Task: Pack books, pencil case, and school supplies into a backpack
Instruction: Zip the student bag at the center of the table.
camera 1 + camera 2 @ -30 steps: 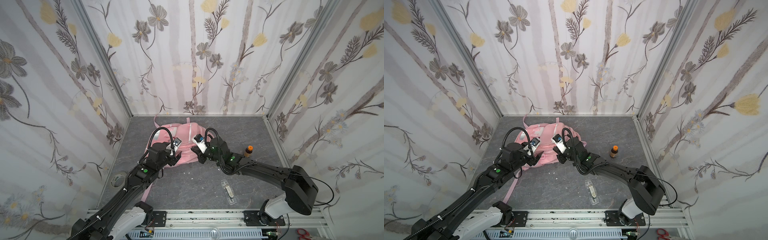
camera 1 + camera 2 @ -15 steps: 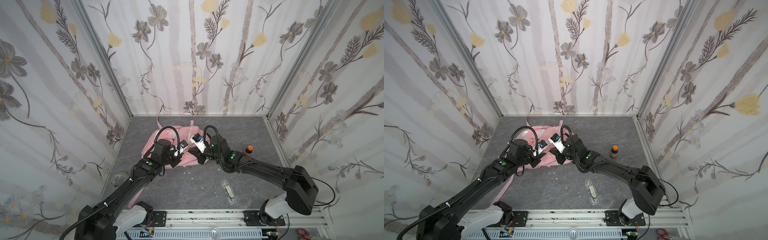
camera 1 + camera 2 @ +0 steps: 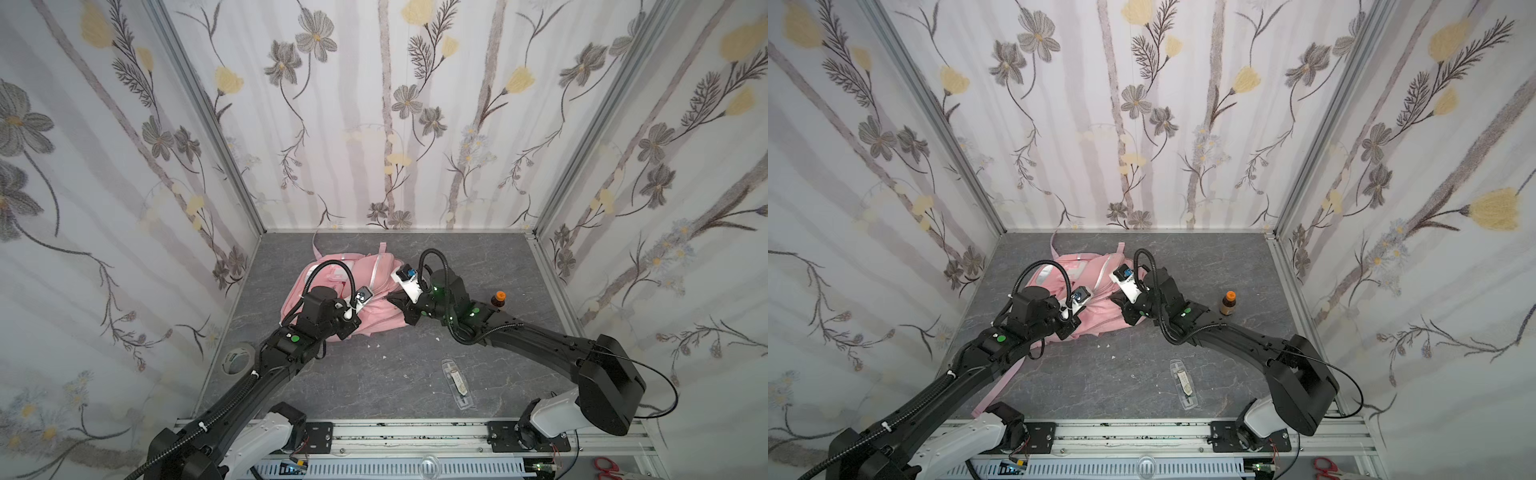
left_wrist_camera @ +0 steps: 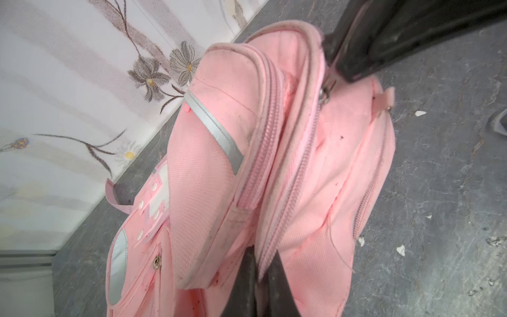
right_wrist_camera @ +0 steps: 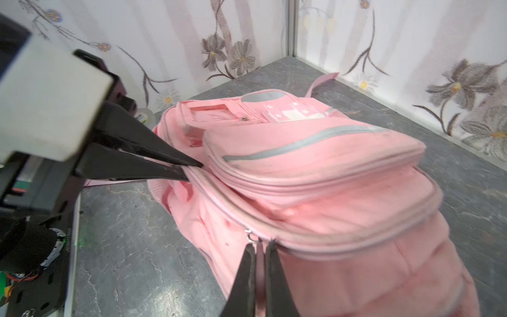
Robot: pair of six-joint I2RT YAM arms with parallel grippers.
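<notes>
Backpack: soft pink woven fabric | left fingers pinch zip seam | right fingers pinch zip tab

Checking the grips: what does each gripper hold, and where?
Both hold the backpack: left gripper pinches its zipper edge; right gripper pinches a pink zip pull.

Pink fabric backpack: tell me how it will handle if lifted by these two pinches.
Likely floppy: the pink fabric backpack creases and sags between the left fingers and right fingers. Probably hangs rather than keeps shape, trailing its loose strap. The thin pinched fabric might slip free.
</notes>
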